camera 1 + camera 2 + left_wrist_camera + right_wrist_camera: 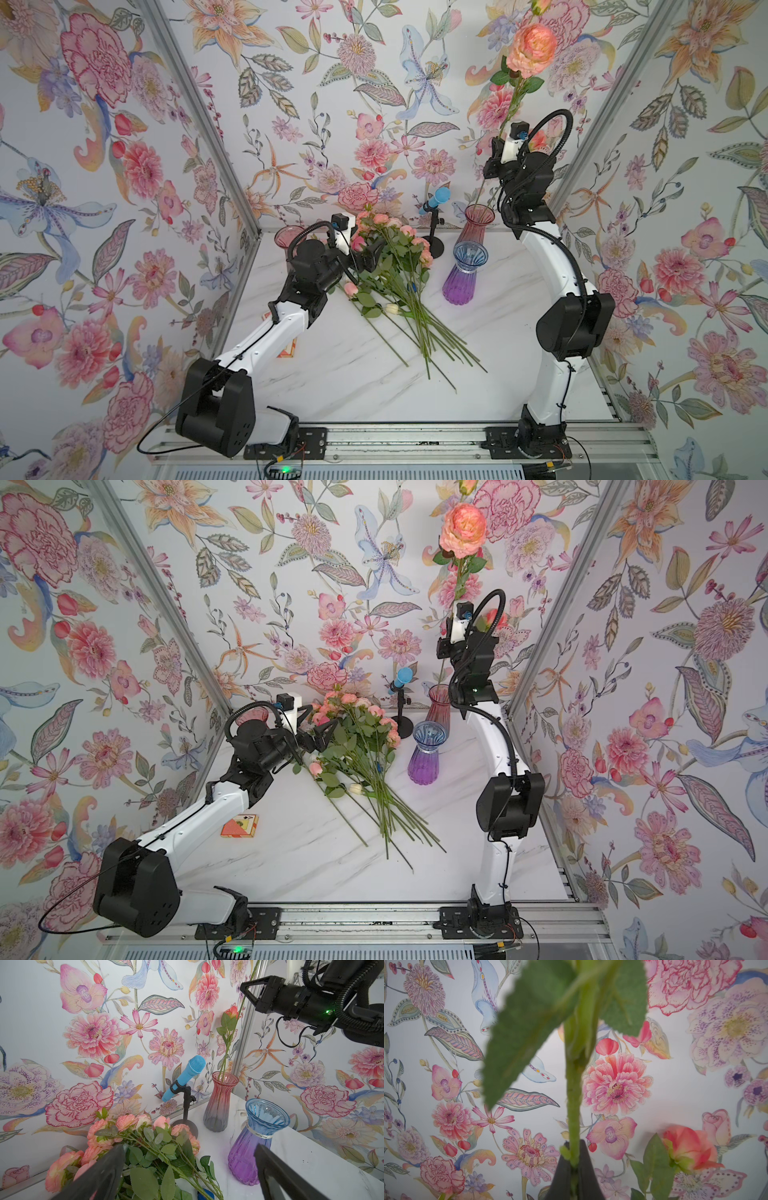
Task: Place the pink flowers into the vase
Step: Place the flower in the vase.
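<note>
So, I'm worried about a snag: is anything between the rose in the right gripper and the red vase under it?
Nothing visible does. The right gripper is shut on the stem of the rose, whose lower end seems to dip into the red vase, beside a rosebud standing there.

A sky-blue microphone [403, 677] on a black stand [402, 728], ahead-right of the left end effector [318, 725]; blue-to-purple ribbed glass vase [428, 754] right of it; orange card box [239, 825] behind.
</note>
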You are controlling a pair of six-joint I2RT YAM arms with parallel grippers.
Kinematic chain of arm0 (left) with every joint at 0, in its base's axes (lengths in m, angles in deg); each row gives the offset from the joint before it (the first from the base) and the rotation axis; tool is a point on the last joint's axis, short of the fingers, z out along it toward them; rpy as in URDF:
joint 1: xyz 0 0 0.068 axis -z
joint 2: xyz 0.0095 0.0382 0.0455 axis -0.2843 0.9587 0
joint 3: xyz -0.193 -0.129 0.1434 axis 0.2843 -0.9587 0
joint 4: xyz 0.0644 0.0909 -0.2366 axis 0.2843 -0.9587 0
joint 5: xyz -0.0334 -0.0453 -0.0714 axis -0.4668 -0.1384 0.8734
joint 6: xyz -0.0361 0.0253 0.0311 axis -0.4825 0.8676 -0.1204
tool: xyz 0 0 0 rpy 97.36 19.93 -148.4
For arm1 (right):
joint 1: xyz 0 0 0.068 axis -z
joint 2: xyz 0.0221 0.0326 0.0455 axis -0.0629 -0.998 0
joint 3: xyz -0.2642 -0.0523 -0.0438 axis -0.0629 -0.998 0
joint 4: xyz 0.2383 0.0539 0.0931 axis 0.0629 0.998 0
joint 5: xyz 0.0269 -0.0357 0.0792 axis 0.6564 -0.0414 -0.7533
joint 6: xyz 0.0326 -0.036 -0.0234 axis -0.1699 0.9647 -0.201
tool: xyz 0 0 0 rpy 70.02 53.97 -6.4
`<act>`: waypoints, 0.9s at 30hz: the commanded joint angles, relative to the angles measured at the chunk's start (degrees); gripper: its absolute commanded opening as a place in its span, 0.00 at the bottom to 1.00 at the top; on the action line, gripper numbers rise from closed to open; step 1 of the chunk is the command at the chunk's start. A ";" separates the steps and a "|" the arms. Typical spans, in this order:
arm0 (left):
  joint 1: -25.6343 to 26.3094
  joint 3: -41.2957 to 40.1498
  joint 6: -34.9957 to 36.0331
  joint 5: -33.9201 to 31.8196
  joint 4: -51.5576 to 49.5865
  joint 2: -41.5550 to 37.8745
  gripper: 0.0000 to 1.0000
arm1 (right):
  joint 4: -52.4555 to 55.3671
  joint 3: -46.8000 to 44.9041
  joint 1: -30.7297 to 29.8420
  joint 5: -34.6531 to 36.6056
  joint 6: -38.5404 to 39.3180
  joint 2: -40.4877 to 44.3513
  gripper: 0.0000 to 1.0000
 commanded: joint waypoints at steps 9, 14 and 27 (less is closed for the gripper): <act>0.52 -0.57 1.79 1.19 1.36 0.65 1.00 | -3.97 -11.14 2.11 1.08 -6.68 0.24 0.00; 1.04 -0.57 2.67 1.11 0.94 0.53 1.00 | -6.21 -15.96 2.51 0.81 -8.17 -0.38 0.00; 2.80 -0.33 4.74 0.56 -0.68 0.61 1.00 | -2.98 -16.92 2.91 0.46 -9.70 -4.04 0.00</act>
